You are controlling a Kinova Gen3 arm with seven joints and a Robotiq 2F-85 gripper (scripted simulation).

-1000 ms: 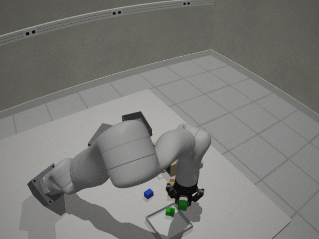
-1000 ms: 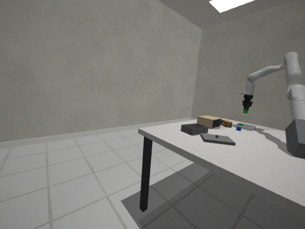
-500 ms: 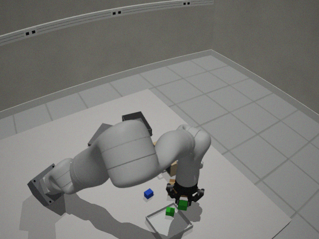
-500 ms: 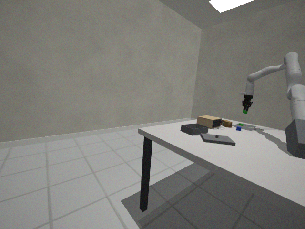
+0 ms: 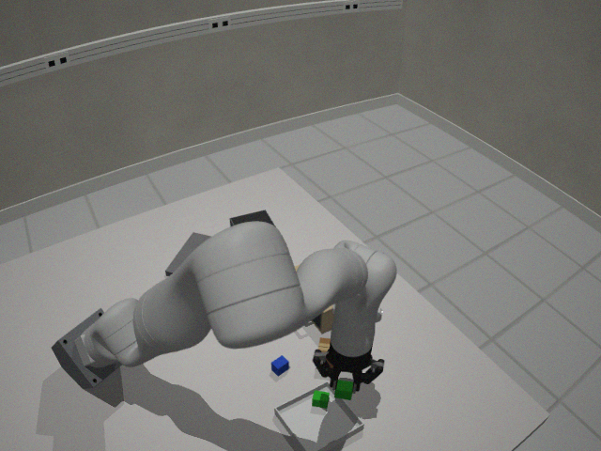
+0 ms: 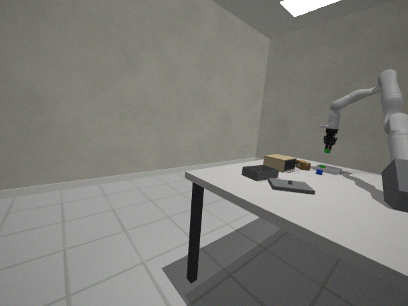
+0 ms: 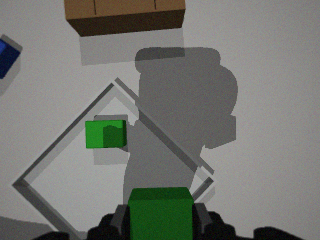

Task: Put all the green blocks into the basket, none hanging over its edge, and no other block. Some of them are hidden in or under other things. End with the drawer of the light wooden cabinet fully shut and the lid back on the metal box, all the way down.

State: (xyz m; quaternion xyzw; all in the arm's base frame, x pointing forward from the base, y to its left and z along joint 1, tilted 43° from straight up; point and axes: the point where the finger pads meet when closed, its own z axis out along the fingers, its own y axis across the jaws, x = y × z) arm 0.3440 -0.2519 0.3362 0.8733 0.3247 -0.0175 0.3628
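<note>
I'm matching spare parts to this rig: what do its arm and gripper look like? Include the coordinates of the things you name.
The arm (image 5: 256, 286) (image 6: 357, 95) is smooth, pale grey and rounded, its segments marked by thin seam lines, with no cables visible outside. The gripper (image 5: 345, 385) (image 6: 327, 150) (image 7: 161, 221) is black, with jointed linkages and two opposed fingers with grey pads.

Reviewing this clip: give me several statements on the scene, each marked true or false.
1. The black two-finger gripper holds a green block. True.
2. The small blue block lies inside the light grey open basket. False: it lies on the table, outside.
3. Another green block is in the basket. True.
4. The dark grey lid covers the dark metal box. False: it lies beside it.
</note>
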